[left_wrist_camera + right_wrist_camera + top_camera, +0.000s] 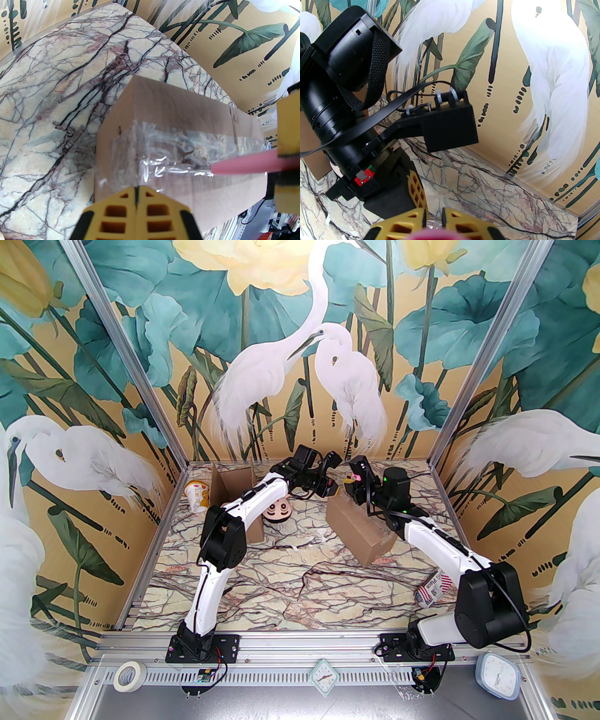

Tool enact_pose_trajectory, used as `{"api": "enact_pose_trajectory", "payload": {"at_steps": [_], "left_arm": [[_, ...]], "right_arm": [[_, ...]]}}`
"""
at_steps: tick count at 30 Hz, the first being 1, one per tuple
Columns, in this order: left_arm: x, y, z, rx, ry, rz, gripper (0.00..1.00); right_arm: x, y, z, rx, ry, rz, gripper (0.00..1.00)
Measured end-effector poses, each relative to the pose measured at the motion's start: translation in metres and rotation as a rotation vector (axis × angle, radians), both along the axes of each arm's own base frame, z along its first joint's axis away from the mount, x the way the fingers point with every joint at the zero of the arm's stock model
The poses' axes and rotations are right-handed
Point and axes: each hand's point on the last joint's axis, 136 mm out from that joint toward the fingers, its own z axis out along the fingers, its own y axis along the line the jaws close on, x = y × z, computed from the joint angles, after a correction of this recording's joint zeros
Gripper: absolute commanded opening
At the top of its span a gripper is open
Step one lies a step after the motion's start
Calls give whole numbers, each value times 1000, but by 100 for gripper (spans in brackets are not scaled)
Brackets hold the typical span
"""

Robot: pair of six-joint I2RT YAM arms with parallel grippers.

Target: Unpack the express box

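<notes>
The left fingers (143, 211) are clenched with the yellow tips pressed together and nothing between them. They are poised over the far end of the express box (175, 105); contact with it cannot be confirmed. The right fingers (459, 222) are clamped on a pink tool (246, 164), which reaches in from the right of the left wrist view. Its tip lies on the strip of clear tape (164, 145) running along the top of the box. The tape is wrinkled and partly lifted around the tip. The box itself is closed and lies on the marbled surface (300, 587), right of centre and towards the back wall, with both arms meeting above its far end. Further left, an open carton (234, 488) stands on the surface with a printed cup (197, 495) just beside it. A round face-painted item (277, 511) lies between the carton and the box. A printed packet (433, 589) lies near the right arm's base, well apart from the box.
</notes>
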Motion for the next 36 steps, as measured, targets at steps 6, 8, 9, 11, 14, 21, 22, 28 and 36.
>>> {"api": "enact_pose_trajectory", "payload": {"at_steps": [6,8,9,11,14,21,22,28,36], "left_arm": [[0,0,0,2,1,1,0],[0,0,0,4,0,2,0],[0,0,0,5,1,3,0],[0,0,0,7,-1,4,0],[0,0,0,15,-7,4,0],[-2,0,0,25,-6,3,0],[-3,0,0,26,-5,2,0],[-7,-3,0,30,1,-6,0],[-9,-4,-1,33,5,-9,0]], "right_arm": [[-2,-2,-1,-41,-16,6,0],[-4,-3,-1,-58,-21,3,0],[-5,-4,-1,-65,-20,3,0],[-7,-5,-2,-75,-25,2,0],[-11,-7,-2,-85,-29,2,0],[-23,-12,-3,-93,-34,-9,0],[-24,-13,-3,-94,-35,-11,0],[-34,-18,-2,-97,-41,-26,0],[-50,-28,-1,-98,-39,-54,0]]}}
